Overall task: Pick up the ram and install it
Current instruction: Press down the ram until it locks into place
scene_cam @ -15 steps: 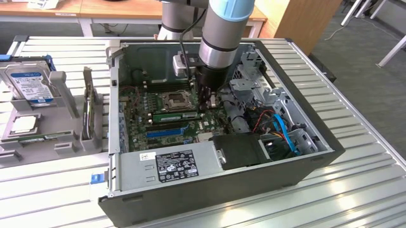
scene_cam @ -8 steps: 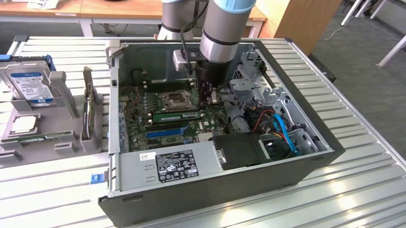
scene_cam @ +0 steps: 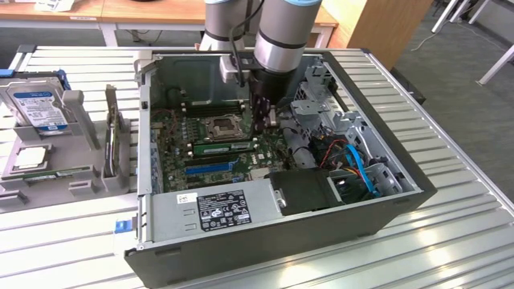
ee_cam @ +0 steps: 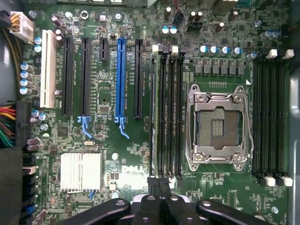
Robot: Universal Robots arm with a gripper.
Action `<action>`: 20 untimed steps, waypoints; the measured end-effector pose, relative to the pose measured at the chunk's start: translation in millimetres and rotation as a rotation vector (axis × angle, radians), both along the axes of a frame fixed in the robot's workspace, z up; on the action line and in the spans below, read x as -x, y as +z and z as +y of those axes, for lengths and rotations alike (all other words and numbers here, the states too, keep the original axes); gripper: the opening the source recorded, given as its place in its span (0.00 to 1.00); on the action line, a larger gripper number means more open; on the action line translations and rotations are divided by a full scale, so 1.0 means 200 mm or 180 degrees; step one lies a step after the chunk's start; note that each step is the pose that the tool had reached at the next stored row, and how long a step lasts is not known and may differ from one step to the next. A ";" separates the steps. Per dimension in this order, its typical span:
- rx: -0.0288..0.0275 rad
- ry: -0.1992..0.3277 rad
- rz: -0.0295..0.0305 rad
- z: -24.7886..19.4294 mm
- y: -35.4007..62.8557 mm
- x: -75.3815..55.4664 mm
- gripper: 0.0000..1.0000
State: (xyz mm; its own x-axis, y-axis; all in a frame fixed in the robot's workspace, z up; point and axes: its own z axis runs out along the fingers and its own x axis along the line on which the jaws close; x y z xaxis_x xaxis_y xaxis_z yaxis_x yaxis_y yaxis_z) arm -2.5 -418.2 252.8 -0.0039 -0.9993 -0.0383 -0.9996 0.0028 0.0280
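Open PC case (scene_cam: 281, 198) sitting on the slatted desk (scene_cam: 72, 241), arm reaching down into the middle of it. Ram (scene_cam: 223, 147) sitting in a slot just below the CPU socket (scene_cam: 222, 127), dead centre of the exterior view (green stick, looks seated, can't swear to it). End effector (scene_cam: 266, 120) hanging right over the ram's right end, 2 fingertips (ee_cam: 152, 183) pressed together, nothing between them. Hard drive (scene_cam: 36, 102) parked upper left.

We see a thick silver-grey cylindrical robot arm (scene_cam: 281, 30) with a pale blue ring and a black cable running down it. Its black gripper (ee_cam: 159, 206) has rounded, bolted linkage bars.
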 end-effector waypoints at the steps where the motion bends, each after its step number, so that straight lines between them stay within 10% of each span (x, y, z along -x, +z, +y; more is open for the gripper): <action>1: 0.0000 0.0000 0.0000 0.000 0.007 0.00 0.10; 11: 0.0000 0.0001 0.0000 0.000 0.020 0.01 0.10; 20: 0.0000 0.0000 -0.0012 0.000 0.020 0.18 0.10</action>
